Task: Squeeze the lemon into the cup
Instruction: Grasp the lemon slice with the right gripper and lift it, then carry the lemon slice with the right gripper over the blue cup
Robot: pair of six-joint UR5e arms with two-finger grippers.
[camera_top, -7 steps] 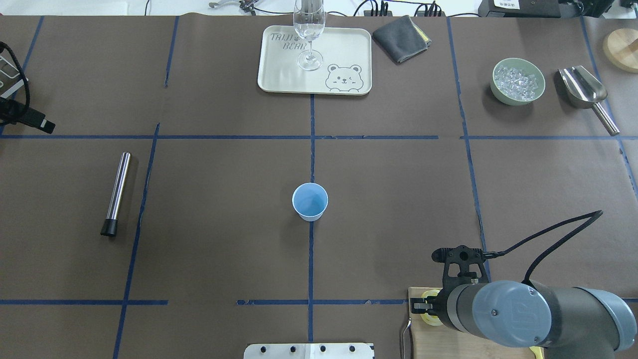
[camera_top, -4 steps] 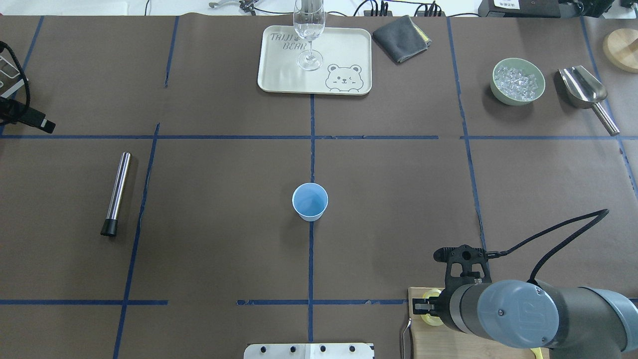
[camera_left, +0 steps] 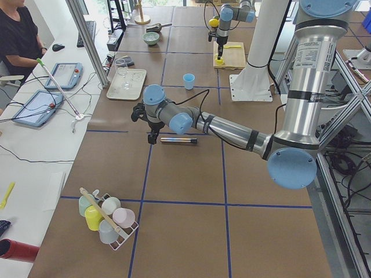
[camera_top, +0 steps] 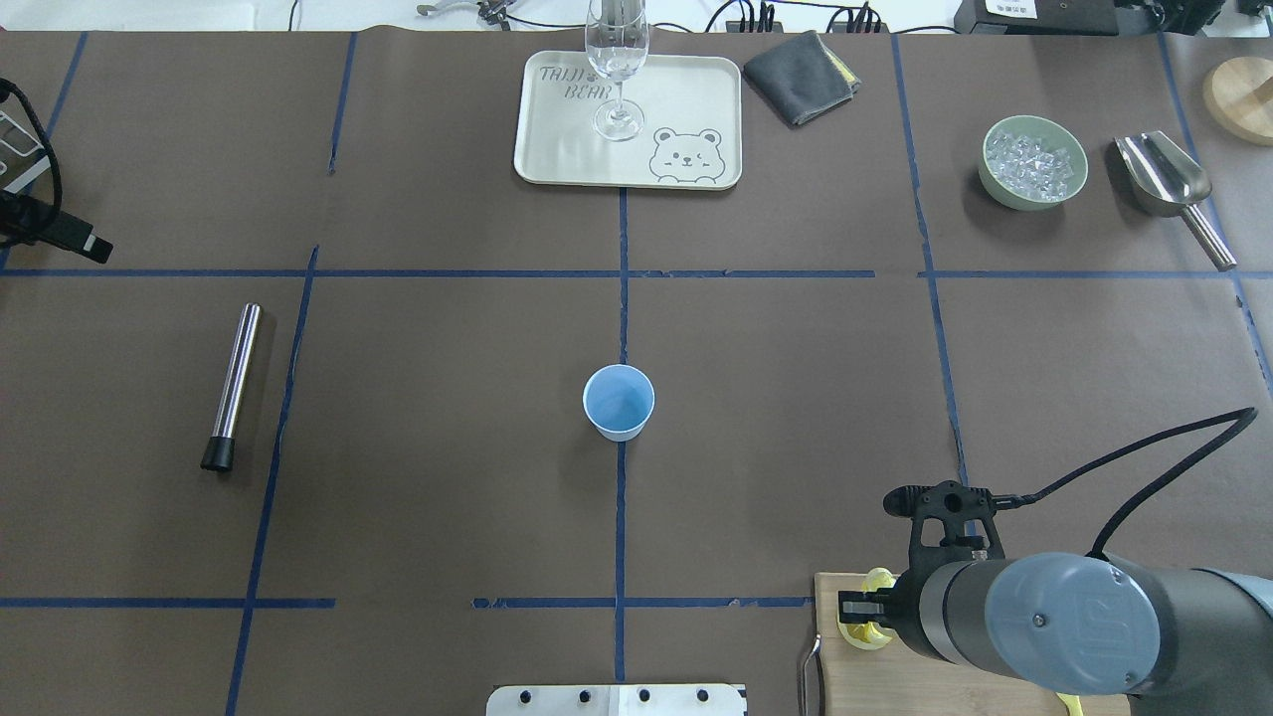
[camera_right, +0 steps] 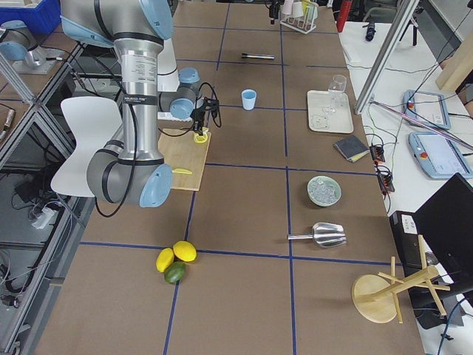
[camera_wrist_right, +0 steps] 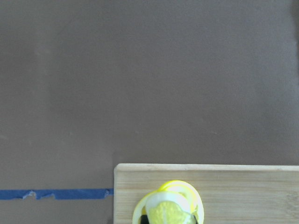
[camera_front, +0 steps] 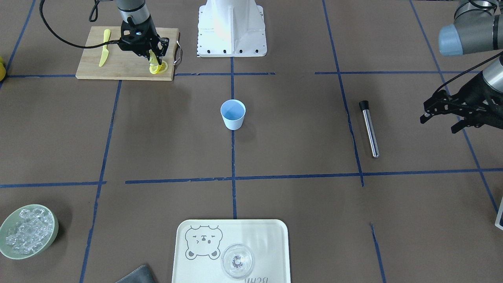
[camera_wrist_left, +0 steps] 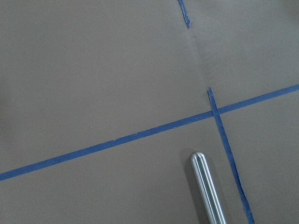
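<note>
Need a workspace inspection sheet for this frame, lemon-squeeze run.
Surface: brown paper-covered table, blue tape grid.
Job's things: small light-blue cup upright at centre; thin yellow lemon slice gripped over wooden cutting board corner, more slices beneath.
Clutter: steel rod, cream bear tray with clear stemmed glass, grey cloth, pale-green ice bowl, steel scoop, yellow knife.
Grippers: right gripper shut on lemon slice; left gripper open.
Cables: black cable loops off right wrist.
Surroundings: seated operator, tablets on side bench.

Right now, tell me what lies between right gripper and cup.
Between right gripper and cup: only bare table and the board corner, per the overhead view.
</note>
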